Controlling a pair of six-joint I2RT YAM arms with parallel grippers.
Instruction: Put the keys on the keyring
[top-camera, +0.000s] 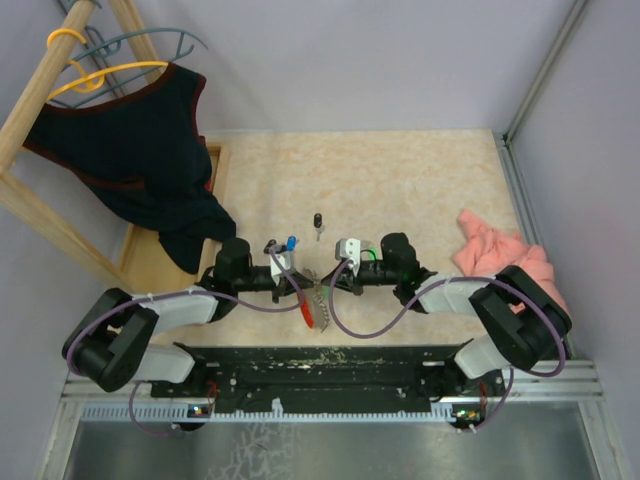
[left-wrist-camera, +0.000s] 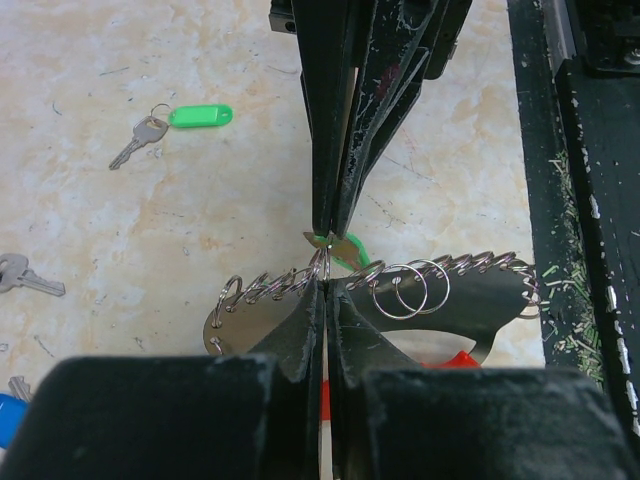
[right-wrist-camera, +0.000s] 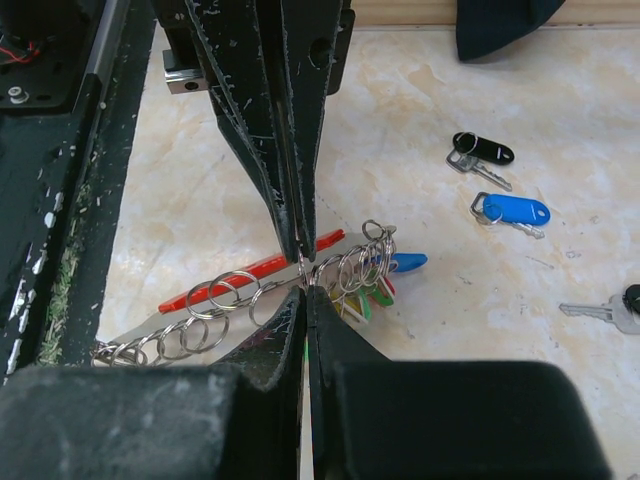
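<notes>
My left pincer (left-wrist-camera: 322, 288) and my right pincer (right-wrist-camera: 303, 292) are both pressed together. They meet tip to tip over the near middle of the table (top-camera: 420, 190). The tips sit on the row of wire loops of the keyring (left-wrist-camera: 470, 300), but I cannot tell which pincer truly grips a loop. Some keys (right-wrist-camera: 372, 290) hang bunched at one end of it. On the far side, a green key (left-wrist-camera: 190, 118), a black key (right-wrist-camera: 482, 149) and a blue key (right-wrist-camera: 512, 211) lie loose on the table.

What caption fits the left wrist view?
Left gripper and right gripper, both shut, meet at the keyring; a green-tagged key lies apart.
</notes>
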